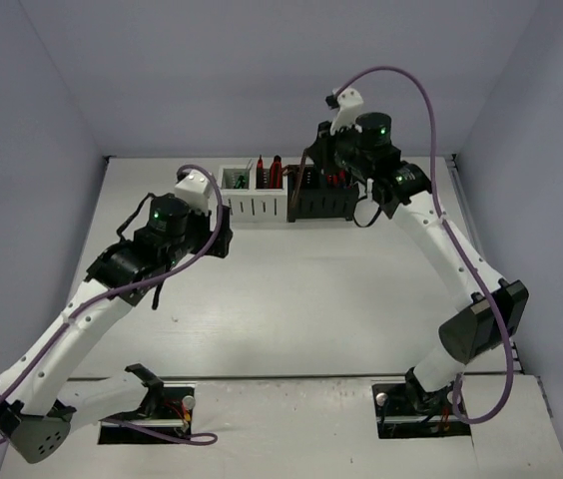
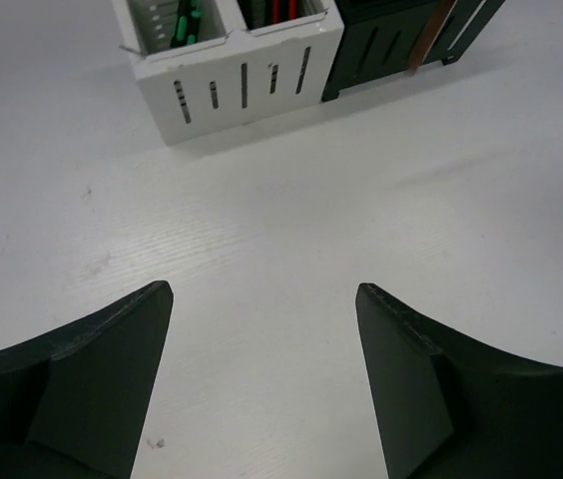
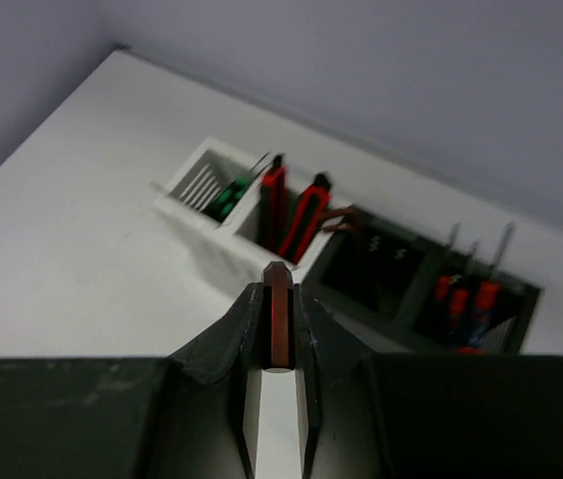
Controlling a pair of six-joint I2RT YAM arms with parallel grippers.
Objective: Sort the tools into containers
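I count two boxes: one white box (image 1: 257, 208), one black box (image 1: 316, 207). Inside: at least one green screwdriver (image 3: 224, 198), one pair of pliers (image 3: 306, 215), three red screwdrivers (image 3: 458, 299). I hold one red tool (image 3: 280, 319).

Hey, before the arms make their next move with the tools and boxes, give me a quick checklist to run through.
1. Right gripper, jaws shut on red tool: ok.
2. Left gripper, jaws open and empty: ok.
3. Red tool lined up over a compartment: cannot tell.
4. White box and black box upright, side by side: ok.
5. Left gripper clear of both boxes: ok.
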